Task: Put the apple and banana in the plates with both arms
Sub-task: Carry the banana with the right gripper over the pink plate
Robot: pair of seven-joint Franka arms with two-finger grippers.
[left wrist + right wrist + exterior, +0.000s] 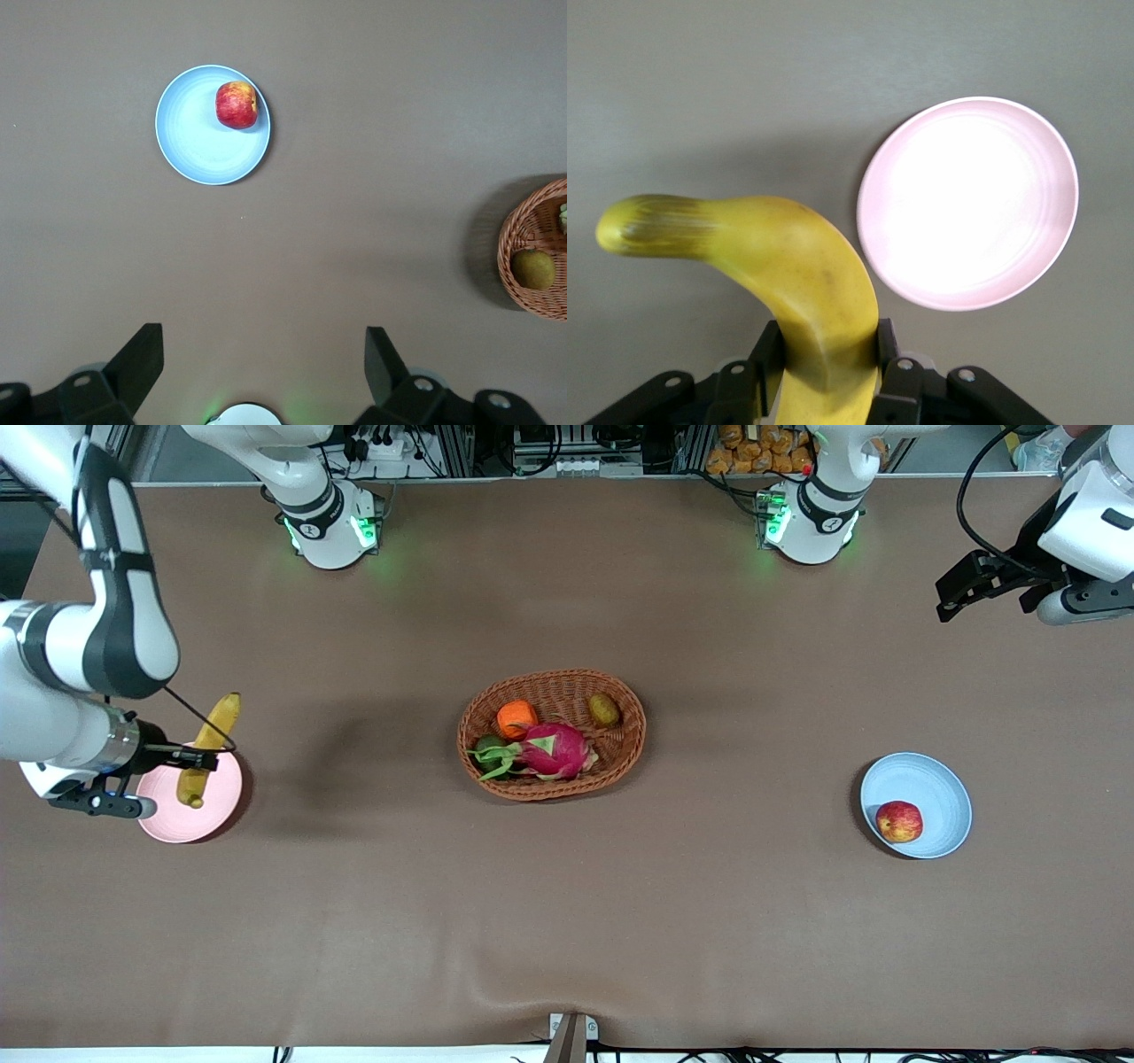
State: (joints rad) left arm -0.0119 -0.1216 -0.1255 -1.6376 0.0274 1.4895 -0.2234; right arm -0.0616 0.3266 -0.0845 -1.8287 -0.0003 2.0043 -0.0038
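**Banana Held Over the Pink Plate, Apple Already Down**

The banana (788, 283) was clamped crosswise between the fingers of the right gripper (190, 760), gripped around its middle so that a good part of its curved length stuck out on both sides of the jaws. It hung above the pink plate (221, 802), not yet resting on it; in the right wrist view that plate (967, 202) sat off to one side of the fruit rather than squarely beneath. A banana is light but soft and easily bruised (the skin also slides under a hard pinch), so this hold near its thick middle probably balanced it better than one near an end.

The apple (898, 821) lay in the blue plate (930, 779), near its rim, well apart from the left gripper (979, 584), which waited high over the left arm's end of the table with its fingers spread and empty. Firm and round, it looked liable to roll.

Between the plates stood the wicker basket (620, 766) holding a dragon fruit (554, 749).
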